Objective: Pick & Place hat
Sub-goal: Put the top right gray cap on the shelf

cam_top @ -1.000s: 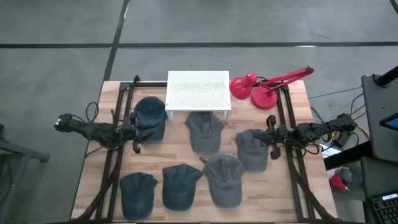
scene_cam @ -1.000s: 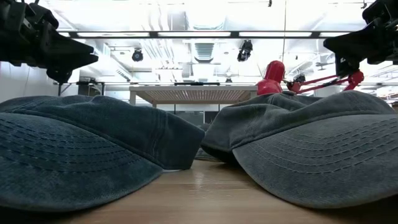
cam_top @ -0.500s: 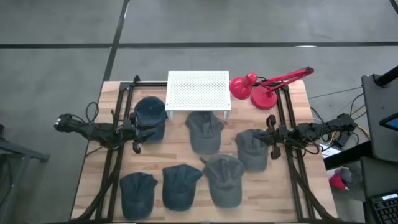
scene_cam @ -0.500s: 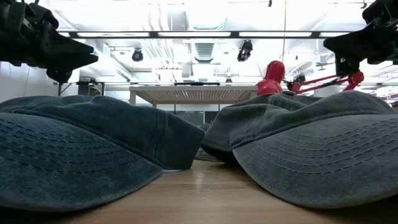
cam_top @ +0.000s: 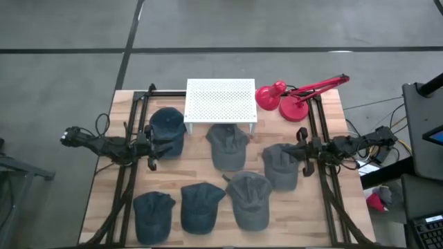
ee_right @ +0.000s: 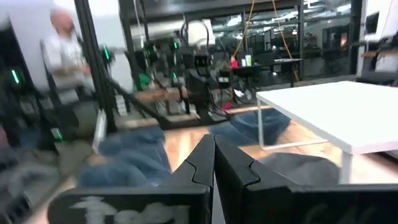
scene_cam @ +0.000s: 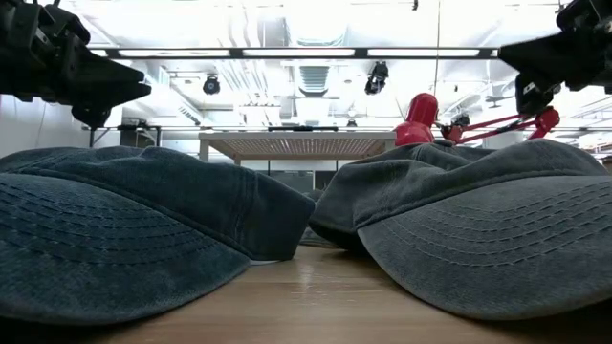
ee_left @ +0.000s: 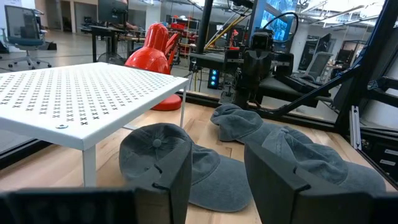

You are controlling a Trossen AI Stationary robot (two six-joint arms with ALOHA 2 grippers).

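Six denim caps lie scattered before the white perforated stand (cam_top: 221, 100), none lifted. The left gripper (cam_top: 149, 145), fingers partly open, hovers beside the dark blue cap (cam_top: 167, 131), probably its target. The right gripper (cam_top: 302, 151), fingers closed empty, hangs by the grey cap (cam_top: 279, 164).

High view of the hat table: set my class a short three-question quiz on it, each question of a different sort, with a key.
1. How many hats lie on the table?
2. True or false: a hat sits on top of the white perforated stand.
3. The left gripper is: A) open B) shut on a hat

Key:
1. Six.
2. False; its top is bare.
3. A; the left wrist view shows its fingers apart with nothing between.
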